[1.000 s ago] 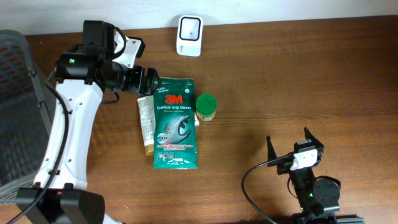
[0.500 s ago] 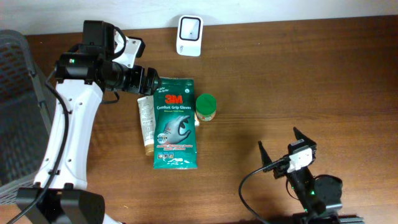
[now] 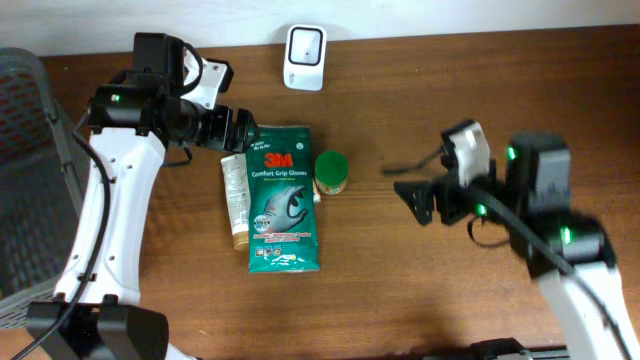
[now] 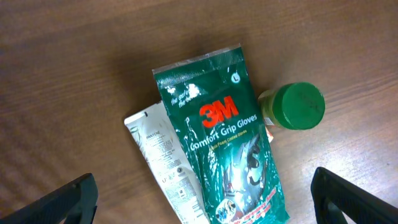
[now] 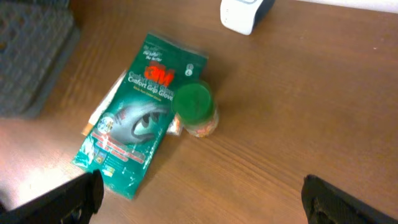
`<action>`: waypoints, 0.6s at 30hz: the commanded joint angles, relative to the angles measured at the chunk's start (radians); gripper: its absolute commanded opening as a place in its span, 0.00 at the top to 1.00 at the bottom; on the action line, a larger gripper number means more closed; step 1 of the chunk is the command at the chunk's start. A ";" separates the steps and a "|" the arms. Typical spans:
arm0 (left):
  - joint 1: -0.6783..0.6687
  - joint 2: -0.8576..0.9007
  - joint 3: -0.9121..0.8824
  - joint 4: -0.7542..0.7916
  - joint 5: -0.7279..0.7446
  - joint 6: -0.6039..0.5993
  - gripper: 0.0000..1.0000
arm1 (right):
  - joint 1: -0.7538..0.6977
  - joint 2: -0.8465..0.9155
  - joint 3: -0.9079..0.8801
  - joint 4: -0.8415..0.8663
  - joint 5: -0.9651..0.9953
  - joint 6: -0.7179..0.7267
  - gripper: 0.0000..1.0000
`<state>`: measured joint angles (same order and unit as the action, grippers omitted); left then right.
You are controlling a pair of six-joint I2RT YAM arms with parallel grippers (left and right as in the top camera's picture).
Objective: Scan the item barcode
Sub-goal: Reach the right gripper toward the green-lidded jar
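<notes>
A green 3M glove pack [image 3: 283,198] lies flat mid-table, partly over a white tube [image 3: 236,200] on its left. A green-lidded jar [image 3: 331,172] stands against its right edge. The white scanner [image 3: 304,44] sits at the back edge. My left gripper [image 3: 246,130] hovers open over the pack's top left corner; its wrist view shows the pack [image 4: 224,143], tube [image 4: 163,158] and jar [image 4: 298,107] below the left gripper [image 4: 202,202]. My right gripper [image 3: 407,187] is open, right of the jar, facing left. Between its fingers, the right gripper [image 5: 202,199] shows bare wood, with the pack [image 5: 140,118] and jar [image 5: 196,109] beyond.
A grey mesh basket [image 3: 25,150] stands off the table's left side and also shows as the basket [image 5: 31,56] in the right wrist view. The scanner [image 5: 245,12] is at the top of that view. Brown wooden table [image 3: 450,90] surrounds the items.
My right arm has risen from the table's front edge and swung to the middle right, its open gripper now facing the items. The left arm and the items have not moved.
</notes>
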<state>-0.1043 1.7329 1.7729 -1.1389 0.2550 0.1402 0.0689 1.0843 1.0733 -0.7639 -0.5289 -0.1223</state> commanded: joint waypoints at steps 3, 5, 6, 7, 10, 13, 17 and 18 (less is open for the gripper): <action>0.003 0.000 0.017 0.000 0.011 0.012 0.01 | 0.071 0.255 0.176 -0.031 -0.070 0.007 0.02; 0.003 0.000 0.017 0.000 0.011 0.012 0.01 | 0.086 0.330 0.175 0.059 -0.107 0.061 0.02; 0.003 0.000 0.017 0.000 0.011 0.012 0.01 | 0.091 0.360 0.175 0.091 -0.138 0.085 0.02; 0.003 0.000 0.017 0.000 0.011 0.012 0.01 | 0.098 0.397 0.175 0.130 -0.164 0.082 0.02; 0.003 0.000 0.017 0.000 0.011 0.012 0.01 | 0.156 0.514 0.176 0.234 -0.056 0.149 0.10; 0.003 0.001 0.017 0.000 0.011 0.012 0.01 | 0.250 0.564 0.176 0.302 0.196 0.239 0.09; 0.003 0.000 0.017 0.000 0.011 0.012 0.01 | 0.372 0.626 0.179 0.385 0.454 0.270 0.06; 0.003 0.001 0.017 0.000 0.011 0.012 0.01 | 0.385 0.645 0.186 0.388 0.468 0.270 0.06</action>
<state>-0.1043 1.7329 1.7729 -1.1397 0.2550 0.1402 0.4122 1.6810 1.2301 -0.3874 -0.2352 0.1135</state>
